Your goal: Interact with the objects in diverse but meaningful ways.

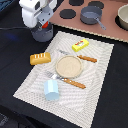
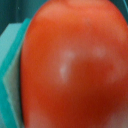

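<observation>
Fills nearly the whole wrist view: a red tomato (image 2: 75,65), blurred, with a teal edge (image 2: 12,80) beside it, too close to identify. Hidden in the exterior view behind the white gripper (image 1: 44,22), which hangs over a grey pot (image 1: 42,34) at the mat's (image 1: 30,85) far corner; jaws part open but masked by the housing, so cannot tell whether the tomato is grasped. Cut off at the exterior view's right edge: a tan bowl (image 1: 123,16). Print on the yellow packet (image 1: 80,45) too small to read. Sharp enough elsewhere: bread loaf (image 1: 40,58), light-blue cup (image 1: 51,90), round plate (image 1: 68,65), second grey pot (image 1: 91,15).
</observation>
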Controlling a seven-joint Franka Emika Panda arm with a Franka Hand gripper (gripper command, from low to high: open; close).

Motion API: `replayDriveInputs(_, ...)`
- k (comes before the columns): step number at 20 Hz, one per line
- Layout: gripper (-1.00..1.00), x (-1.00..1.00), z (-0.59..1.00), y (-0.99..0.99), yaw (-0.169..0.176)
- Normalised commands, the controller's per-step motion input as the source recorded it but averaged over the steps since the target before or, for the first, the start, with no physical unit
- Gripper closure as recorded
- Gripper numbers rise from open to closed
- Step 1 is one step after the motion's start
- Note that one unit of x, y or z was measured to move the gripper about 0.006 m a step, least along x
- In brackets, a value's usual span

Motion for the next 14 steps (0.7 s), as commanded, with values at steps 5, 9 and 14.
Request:
replayDriveInputs(5, -1.00, -0.35, 0.00, 0.04, 0.000)
replayDriveInputs(9, -1.00, -0.30, 0.45, 0.13, 0.000)
replayDriveInputs(14, -1.00, 0.06, 0.96, 0.47, 0.000)
